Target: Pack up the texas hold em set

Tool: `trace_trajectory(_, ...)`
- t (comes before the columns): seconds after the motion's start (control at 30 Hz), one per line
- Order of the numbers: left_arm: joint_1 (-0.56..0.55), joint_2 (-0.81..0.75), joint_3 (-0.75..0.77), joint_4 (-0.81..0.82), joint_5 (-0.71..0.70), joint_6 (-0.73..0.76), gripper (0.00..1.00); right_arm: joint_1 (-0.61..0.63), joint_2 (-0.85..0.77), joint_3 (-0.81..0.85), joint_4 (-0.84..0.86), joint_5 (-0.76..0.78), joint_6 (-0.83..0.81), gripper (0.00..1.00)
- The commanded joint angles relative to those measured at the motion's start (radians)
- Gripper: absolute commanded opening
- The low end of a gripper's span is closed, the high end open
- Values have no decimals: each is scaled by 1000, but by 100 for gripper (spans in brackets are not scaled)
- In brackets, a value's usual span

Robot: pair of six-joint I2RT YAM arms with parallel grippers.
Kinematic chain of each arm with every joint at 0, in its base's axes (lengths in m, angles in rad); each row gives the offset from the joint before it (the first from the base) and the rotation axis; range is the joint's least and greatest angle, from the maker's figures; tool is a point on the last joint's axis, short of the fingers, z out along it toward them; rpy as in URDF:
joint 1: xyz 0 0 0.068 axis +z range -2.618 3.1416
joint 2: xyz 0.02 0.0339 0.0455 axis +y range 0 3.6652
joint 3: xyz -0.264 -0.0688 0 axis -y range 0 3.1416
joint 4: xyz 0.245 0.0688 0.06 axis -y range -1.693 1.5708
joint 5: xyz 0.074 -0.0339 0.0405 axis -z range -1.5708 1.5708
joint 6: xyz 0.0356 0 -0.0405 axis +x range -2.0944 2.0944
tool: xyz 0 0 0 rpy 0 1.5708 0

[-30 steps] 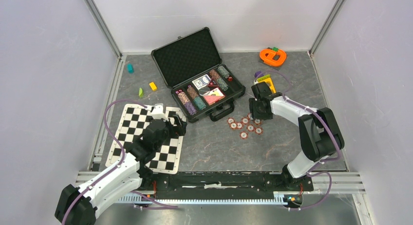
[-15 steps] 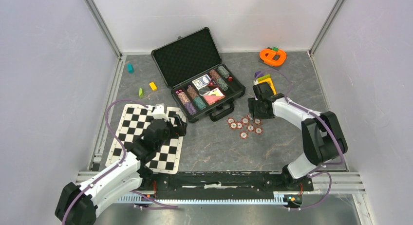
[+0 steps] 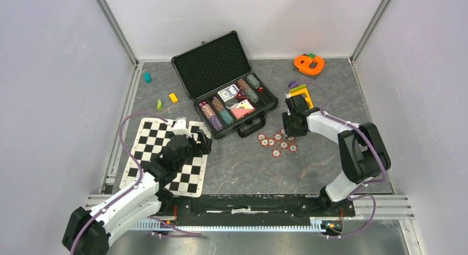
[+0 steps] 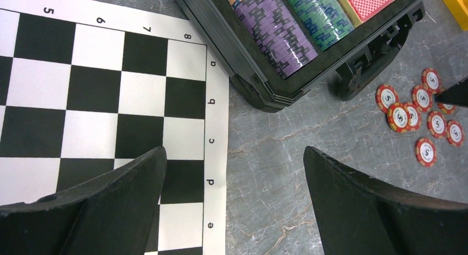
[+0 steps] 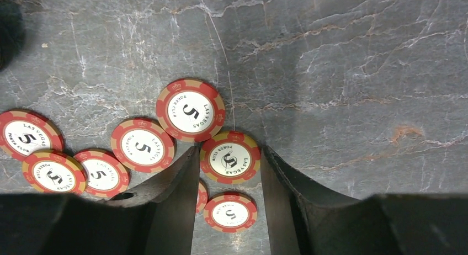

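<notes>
The black briefcase (image 3: pixel 213 65) stands open at the back of the table, with coloured chip stacks (image 3: pixel 221 111) and card decks (image 3: pixel 229 93) in its tray. Its purple and green stacks (image 4: pixel 287 28) also show in the left wrist view. Several red-white poker chips (image 3: pixel 276 143) lie loose in front of the case. My right gripper (image 3: pixel 289 130) is down over their right end. In the right wrist view the right gripper (image 5: pixel 229 150) is closing on one chip (image 5: pixel 230 158), a finger at each edge. My left gripper (image 3: pixel 205 142) hangs wide open over the mat's right edge, and the left gripper (image 4: pixel 233 151) holds nothing.
A black-white checkered mat (image 3: pixel 160 155) lies at the left front. An orange toy (image 3: pixel 309 64) and a yellow toy (image 3: pixel 301 91) sit at the back right. Small teal (image 3: pixel 147 77), yellow (image 3: pixel 173 97) and green (image 3: pixel 159 105) blocks lie at the back left.
My right gripper's jaws widened, then narrowed onto one chip, with small shifts over the chips. The left arm has not moved.
</notes>
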State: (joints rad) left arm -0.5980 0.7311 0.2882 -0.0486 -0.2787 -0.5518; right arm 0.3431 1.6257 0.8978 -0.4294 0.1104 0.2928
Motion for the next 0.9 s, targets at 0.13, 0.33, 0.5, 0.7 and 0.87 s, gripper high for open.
trace_trajectory(0.13,-3,-6,31,44,4,23,100,-8,-39,12,-64,44,-15,42)
trace_trajectory(0.33,-3,-6,29,44,4,23,100,-7,-71,57,-86,26,-13,42)
trace_trajectory(0.5,-3,-4,30,44,2,23,100,-6,-64,110,-91,-10,-12,42)
trace_trajectory(0.7,-4,-1,30,44,3,23,100,-6,6,172,-81,-36,-10,42)
trace_trajectory(0.87,-3,-3,29,44,-7,27,100,4,78,212,-65,-56,-4,41)
